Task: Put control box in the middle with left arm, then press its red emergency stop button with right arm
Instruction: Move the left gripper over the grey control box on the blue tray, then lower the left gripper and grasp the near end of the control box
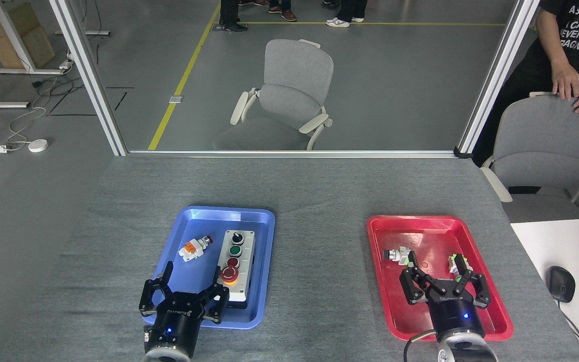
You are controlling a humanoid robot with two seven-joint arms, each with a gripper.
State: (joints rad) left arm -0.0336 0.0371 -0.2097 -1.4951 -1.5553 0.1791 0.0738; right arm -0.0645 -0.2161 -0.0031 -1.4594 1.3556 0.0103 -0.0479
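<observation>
Control box (234, 268) in blue tray (264, 221); left end effector (184, 296) open, seemingly clear.

left hand (184, 294) fingers spread, right hand (444, 281) fingers spread

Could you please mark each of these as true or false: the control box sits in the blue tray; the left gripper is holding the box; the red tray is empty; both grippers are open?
1. The control box sits in the blue tray. True.
2. The left gripper is holding the box. False: its claws are spread just in front of the box's near end, gripping nothing.
3. The red tray is empty. False: two small switch parts lie in it.
4. Both grippers are open. True: the right gripper, over the red tray, is spread too.
</observation>
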